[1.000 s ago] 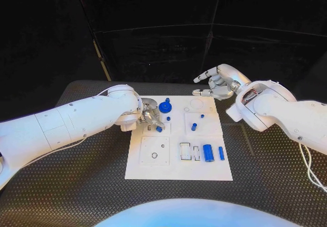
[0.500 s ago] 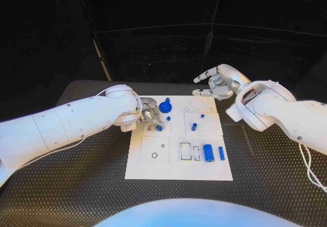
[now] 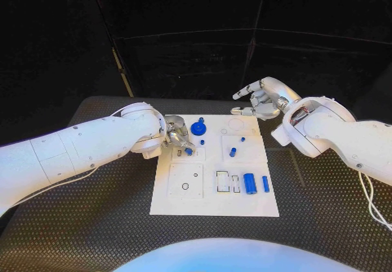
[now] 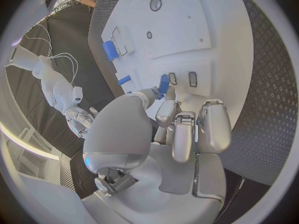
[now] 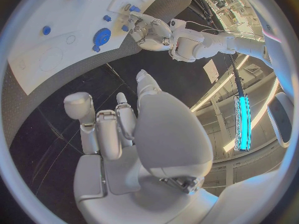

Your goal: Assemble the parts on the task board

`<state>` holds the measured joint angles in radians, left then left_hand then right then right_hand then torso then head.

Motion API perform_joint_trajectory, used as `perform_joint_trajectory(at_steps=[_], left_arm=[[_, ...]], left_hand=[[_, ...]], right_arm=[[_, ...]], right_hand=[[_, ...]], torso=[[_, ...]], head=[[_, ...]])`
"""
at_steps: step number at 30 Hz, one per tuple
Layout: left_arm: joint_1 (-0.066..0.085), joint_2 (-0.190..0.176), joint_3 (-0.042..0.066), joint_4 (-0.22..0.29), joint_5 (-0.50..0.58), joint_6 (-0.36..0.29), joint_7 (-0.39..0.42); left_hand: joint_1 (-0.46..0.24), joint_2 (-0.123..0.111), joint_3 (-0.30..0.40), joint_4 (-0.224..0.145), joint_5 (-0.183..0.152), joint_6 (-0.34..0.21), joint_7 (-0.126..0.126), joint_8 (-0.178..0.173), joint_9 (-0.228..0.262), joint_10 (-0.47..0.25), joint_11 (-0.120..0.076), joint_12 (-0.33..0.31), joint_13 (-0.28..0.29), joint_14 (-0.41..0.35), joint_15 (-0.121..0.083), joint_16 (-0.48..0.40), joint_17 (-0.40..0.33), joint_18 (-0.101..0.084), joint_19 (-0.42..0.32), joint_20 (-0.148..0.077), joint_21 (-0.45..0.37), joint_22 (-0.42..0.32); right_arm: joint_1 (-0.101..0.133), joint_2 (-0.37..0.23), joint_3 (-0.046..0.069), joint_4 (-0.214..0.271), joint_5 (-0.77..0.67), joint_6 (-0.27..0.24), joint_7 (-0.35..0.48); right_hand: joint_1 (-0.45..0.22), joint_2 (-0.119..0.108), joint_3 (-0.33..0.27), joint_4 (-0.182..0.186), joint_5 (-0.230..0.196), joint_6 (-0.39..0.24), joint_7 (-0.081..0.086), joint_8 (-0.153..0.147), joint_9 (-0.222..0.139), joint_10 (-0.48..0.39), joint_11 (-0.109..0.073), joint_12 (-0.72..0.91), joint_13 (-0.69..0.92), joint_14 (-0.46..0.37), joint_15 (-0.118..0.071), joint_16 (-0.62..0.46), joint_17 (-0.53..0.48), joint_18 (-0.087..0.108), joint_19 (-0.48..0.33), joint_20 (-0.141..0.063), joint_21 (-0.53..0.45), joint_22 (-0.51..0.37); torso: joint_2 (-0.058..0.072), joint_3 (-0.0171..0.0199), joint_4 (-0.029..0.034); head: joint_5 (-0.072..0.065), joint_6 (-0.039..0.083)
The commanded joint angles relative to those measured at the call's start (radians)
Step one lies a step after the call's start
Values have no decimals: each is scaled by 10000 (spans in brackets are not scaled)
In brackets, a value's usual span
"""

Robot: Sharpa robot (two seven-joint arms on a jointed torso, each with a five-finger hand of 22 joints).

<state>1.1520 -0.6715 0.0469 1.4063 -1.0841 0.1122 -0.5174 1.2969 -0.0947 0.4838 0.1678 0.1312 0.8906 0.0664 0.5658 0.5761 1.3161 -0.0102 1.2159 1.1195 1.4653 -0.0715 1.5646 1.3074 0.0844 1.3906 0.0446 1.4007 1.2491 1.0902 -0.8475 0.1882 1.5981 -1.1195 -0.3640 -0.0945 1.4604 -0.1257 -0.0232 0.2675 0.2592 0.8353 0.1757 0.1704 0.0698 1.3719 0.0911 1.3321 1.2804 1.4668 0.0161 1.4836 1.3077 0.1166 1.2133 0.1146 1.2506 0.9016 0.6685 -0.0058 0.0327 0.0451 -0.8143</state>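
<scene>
Blue part [image 3: 188,151] pinched in left robot hand [image 3: 177,139].

White task board [image 3: 214,207] flat mid-table, blue parts [image 3: 249,183] scattered on it, some upright, some lying.

A black table [image 3: 90,226] with a raised diamond-tread surface runs from about 9 o'clock round through 6 to 3 o'clock in the head view. Behind it, from 10 to 2 o'clock, stand dark wall panels [image 3: 188,62] split by thin pale seams. A slim pale rod [image 3: 122,73] leans at roughly 11 o'clock, meeting the table's far edge. In the right wrist view a bright cyan light strip [image 5: 241,122] glows in the room, beside pale ceiling lines.
</scene>
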Motion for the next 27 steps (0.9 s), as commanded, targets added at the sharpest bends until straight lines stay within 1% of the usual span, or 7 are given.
perform_joint_trajectory(at_steps=[1,8,9,13,17,22,27], left_arm=[[-25,-85,1,115,-180,-748,130],[-153,-184,-1,184,-248,-1138,143],[-170,-184,-1,182,-252,-1161,144],[-246,-148,-1,152,-264,-1216,143],[-336,-79,-2,102,-347,-1262,138],[-400,-24,-2,46,-448,-1306,128],[-423,-5,-2,24,-473,-1321,123]], left_hand=[[-3,65,1031,-970,-2,57,-14,40,0,63,14,19,22,1055,54,62,2634,-159,18,27,24,19],[-10,58,1049,-977,-3,60,-16,46,8,74,12,29,33,1055,52,62,2634,-164,32,26,36,41],[-10,58,1049,-977,-3,60,-16,46,8,74,12,29,33,1055,52,62,2634,-164,32,26,36,41],[-20,53,1073,-985,-3,63,-18,54,18,79,9,28,28,1055,50,62,2634,-165,38,24,41,50],[-23,51,1082,-989,-3,63,-18,56,21,73,7,18,15,1055,49,62,2634,-164,36,23,39,45],[-23,51,1082,-989,-3,63,-18,56,21,73,7,18,15,1055,49,62,2634,-164,36,23,39,45],[-23,51,1082,-989,-3,63,-18,56,21,73,7,18,15,1055,49,62,2634,-164,36,23,39,45]], right_arm=[[18,-10,9,17,-38,33,85],[18,-14,9,13,-38,36,94],[18,-13,9,11,-38,37,95],[17,-10,9,7,-38,40,99],[17,-7,9,4,-38,48,105],[16,-6,9,0,-38,59,109],[16,2,9,-9,-38,64,115]], right_hand=[[0,98,-53,6,-34,-11,-20,32,-1,12,-60,3,4,595,-82,-30,677,95,-42,11,-38,-9],[-4,105,-62,4,-58,-6,-22,40,-1,16,-62,9,8,595,-83,-31,677,95,-39,10,-40,-9],[-4,105,-62,4,-58,-6,-22,40,-1,16,-62,9,8,595,-83,-31,677,95,-39,10,-40,-9],[-4,105,-62,4,-58,-6,-22,40,-1,16,-62,9,8,595,-83,-31,677,95,-39,10,-40,-9],[-4,105,-62,4,-58,-6,-22,40,-1,16,-62,9,8,595,-83,-31,677,95,-39,10,-40,-9],[-6,110,-68,3,-79,-1,-23,45,0,20,-63,13,11,596,-84,-31,679,94,-35,9,-40,-5],[-6,110,-68,3,-79,-1,-23,45,0,20,-63,13,11,596,-84,-31,679,94,-35,9,-40,-5]], torso=[[-10,2,10],[-9,0,2],[-9,-5,-6],[-4,-1,-12],[6,-7,-19],[5,-3,-13],[9,-2,-5]], head=[[15,8],[45,19],[55,23],[53,24],[51,18],[38,6],[33,-8]])
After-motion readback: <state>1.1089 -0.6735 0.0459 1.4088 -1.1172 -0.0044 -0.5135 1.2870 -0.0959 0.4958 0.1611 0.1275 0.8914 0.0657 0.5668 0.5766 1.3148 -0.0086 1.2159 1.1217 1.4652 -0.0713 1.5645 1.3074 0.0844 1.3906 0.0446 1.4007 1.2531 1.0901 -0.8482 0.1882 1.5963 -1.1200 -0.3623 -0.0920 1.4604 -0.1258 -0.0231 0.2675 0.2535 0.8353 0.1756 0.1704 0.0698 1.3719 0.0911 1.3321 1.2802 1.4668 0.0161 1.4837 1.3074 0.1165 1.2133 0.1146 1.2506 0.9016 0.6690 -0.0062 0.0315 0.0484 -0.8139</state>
